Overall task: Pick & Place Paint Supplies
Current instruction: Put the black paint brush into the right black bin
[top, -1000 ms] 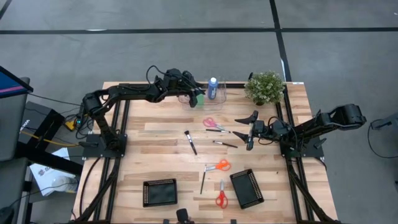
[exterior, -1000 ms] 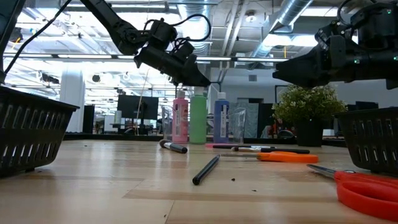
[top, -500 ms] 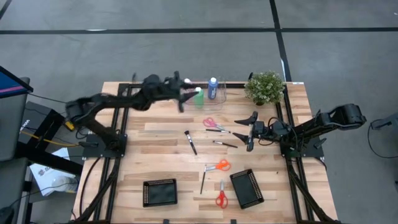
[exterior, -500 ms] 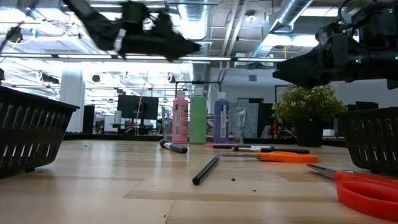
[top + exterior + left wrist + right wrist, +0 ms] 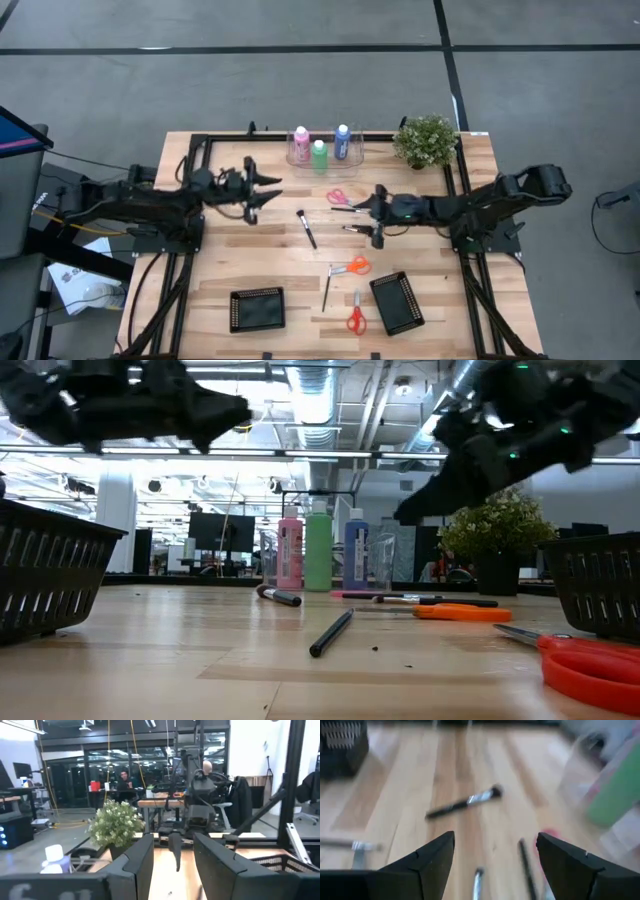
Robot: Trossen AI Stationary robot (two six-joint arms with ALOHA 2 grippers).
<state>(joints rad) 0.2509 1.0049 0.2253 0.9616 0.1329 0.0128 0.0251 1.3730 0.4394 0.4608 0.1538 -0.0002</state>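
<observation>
Pink (image 5: 300,135), green (image 5: 319,148) and blue (image 5: 342,133) bottles stand upright together at the table's (image 5: 220,255) far edge; I see brushes (image 5: 306,229) lying mid-table. My left gripper (image 5: 264,190) hovers left of the brushes, fingers partly open and empty. My right gripper (image 5: 375,213) hangs over the brushes, open wider and also empty.

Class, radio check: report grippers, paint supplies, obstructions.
Left gripper open, empty. Right gripper open above small brushes. Three paint bottles upright at the far edge. Pink scissors lie nearby.
</observation>
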